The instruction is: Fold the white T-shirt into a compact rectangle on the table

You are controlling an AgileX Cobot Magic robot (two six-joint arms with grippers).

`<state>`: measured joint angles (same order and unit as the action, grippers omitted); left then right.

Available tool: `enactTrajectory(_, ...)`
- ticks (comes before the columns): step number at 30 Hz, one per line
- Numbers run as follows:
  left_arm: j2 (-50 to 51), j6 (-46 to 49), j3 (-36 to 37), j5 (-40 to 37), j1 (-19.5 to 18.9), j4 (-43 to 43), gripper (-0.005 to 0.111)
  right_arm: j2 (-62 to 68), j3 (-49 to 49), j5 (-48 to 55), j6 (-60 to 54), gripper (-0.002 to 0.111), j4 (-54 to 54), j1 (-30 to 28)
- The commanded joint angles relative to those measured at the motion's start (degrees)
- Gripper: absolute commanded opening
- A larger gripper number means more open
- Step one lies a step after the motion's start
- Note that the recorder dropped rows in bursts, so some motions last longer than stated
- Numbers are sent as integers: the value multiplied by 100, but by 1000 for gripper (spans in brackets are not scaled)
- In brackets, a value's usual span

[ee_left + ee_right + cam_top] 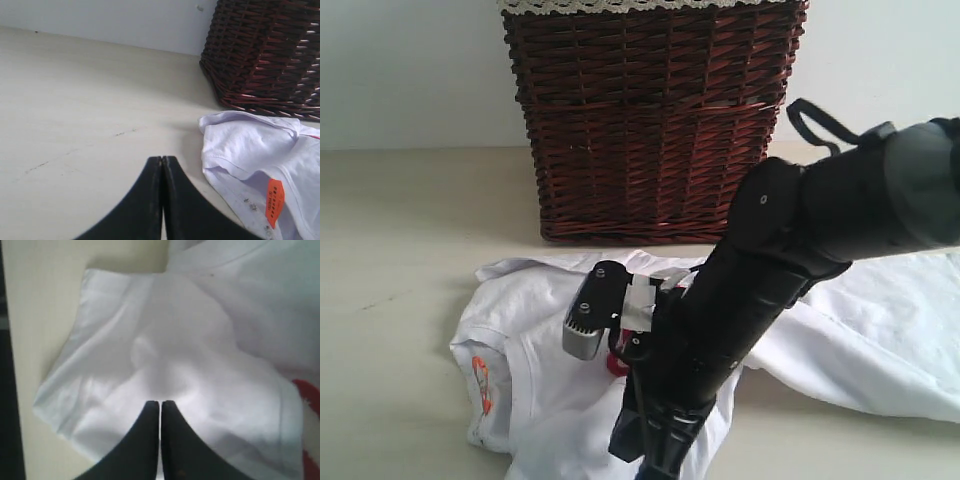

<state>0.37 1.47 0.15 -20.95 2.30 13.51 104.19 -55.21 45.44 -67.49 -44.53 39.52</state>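
Observation:
The white T-shirt [520,370] lies crumpled on the table [390,300] in front of the basket, orange tag [482,385] at the left, one part spreading off to the right. My right arm reaches across over its middle, and the gripper's tip is visible in the exterior view. In the right wrist view my right gripper [160,402] is shut, its tips in the white T-shirt [200,340], whose cloth puckers up toward them. My left gripper [162,158] is shut and empty over bare table [75,100], just beside the white T-shirt [240,145] and its orange tag [274,200].
A dark wicker basket [650,130] with a lace-trimmed liner stands just behind the shirt, also in the left wrist view as the basket [270,50]. Red lettering [310,395] shows at the shirt's edge. A pale wall runs behind the table.

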Motion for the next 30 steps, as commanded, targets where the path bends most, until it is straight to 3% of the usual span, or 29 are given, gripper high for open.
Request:
enactTrajectory(1,-37,-4,-15,15,30,42,0,-732,-36,774,112,28,875,25)
enactTrajectory(4,-37,-4,-15,15,30,42,0,-1294,40,902,170,50,1308,25)
enactTrajectory(6,-37,-4,-15,15,30,42,0,-1742,126,930,380,55,1836,25)
enactTrajectory(10,-37,-4,-15,15,30,42,0,-2713,290,992,840,55,3011,25)
enactTrajectory(16,-37,-4,-15,15,30,42,0,-3495,734,1454,1416,55,3943,-56)
enactTrajectory(20,-37,-4,-15,15,30,42,0,-3442,1470,1146,1427,55,3900,-813)
enactTrajectory(25,-37,-4,-15,15,30,42,0,-3110,2326,-293,893,55,4052,-1972)
enactTrajectory(30,-37,-4,-15,15,30,42,0,-2700,2702,-799,717,55,4013,-2298)
